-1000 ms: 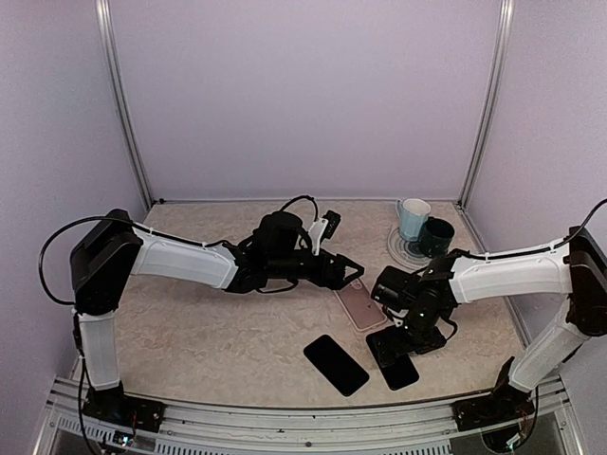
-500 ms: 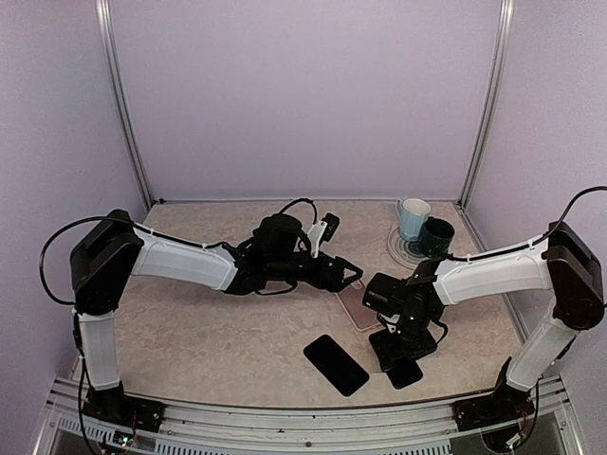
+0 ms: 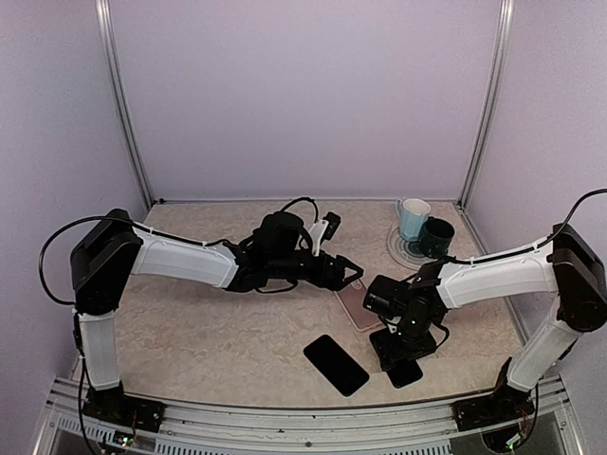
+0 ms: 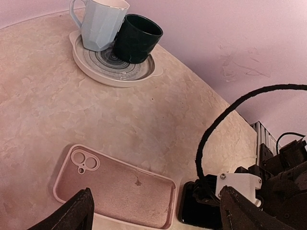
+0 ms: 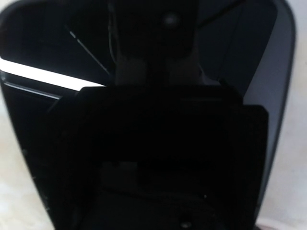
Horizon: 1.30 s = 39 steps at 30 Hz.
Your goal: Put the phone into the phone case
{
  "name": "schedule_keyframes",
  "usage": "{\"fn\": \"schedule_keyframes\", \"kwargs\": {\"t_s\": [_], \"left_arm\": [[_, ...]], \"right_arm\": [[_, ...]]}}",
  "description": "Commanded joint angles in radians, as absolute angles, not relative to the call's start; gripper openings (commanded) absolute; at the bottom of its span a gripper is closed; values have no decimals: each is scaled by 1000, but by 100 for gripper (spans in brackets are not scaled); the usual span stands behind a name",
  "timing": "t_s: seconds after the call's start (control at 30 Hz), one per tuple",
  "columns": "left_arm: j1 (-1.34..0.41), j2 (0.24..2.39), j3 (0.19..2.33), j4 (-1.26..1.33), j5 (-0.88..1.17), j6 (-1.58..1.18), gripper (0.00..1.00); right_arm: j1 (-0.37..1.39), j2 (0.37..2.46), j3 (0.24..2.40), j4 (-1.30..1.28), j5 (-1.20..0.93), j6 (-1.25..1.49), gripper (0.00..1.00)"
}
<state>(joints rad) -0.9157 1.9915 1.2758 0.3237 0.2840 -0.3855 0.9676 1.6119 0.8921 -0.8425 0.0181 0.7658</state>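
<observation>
The pink phone case [image 3: 360,308] lies open side up at mid-table, and it also shows in the left wrist view [image 4: 115,187]. My left gripper [image 3: 349,275] hovers open and empty over its far end [image 4: 154,207]. A black phone [image 3: 402,372] lies just right of the case, with its near end showing. My right gripper [image 3: 403,347] points down onto it. In the right wrist view the phone's glossy screen [image 5: 271,72] fills the frame, and the fingers are lost in the dark. The phone's edge also shows in the left wrist view [image 4: 189,213].
A second black slab [image 3: 335,364] lies flat, left of the right gripper near the front edge. A light blue mug [image 3: 412,218] and a dark green mug [image 3: 437,236] stand on a plate [image 3: 402,250] at the back right.
My right gripper has stayed low over the black phone. The left arm has hardly moved.
</observation>
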Motion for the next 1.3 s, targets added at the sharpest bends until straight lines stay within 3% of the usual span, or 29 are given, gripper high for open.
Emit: {"fn": "schedule_keyframes", "kwargs": {"t_s": [0.0, 0.5, 0.87, 1.07, 1.27], "left_arm": [[-913, 1997, 1300, 310, 277, -370, 90], [-841, 1996, 1292, 279, 232, -425, 90], [-775, 1944, 1233, 273, 148, -442, 90], [-754, 1928, 1219, 260, 139, -434, 90], [-753, 1935, 1214, 265, 144, -437, 90]], "right_arm": [[983, 1540, 877, -813, 100, 806, 61], [963, 1484, 926, -720, 255, 688, 58], [801, 1636, 1063, -292, 255, 364, 56], [786, 1739, 1108, -229, 272, 327, 55], [787, 1708, 1062, -248, 243, 366, 55]]}}
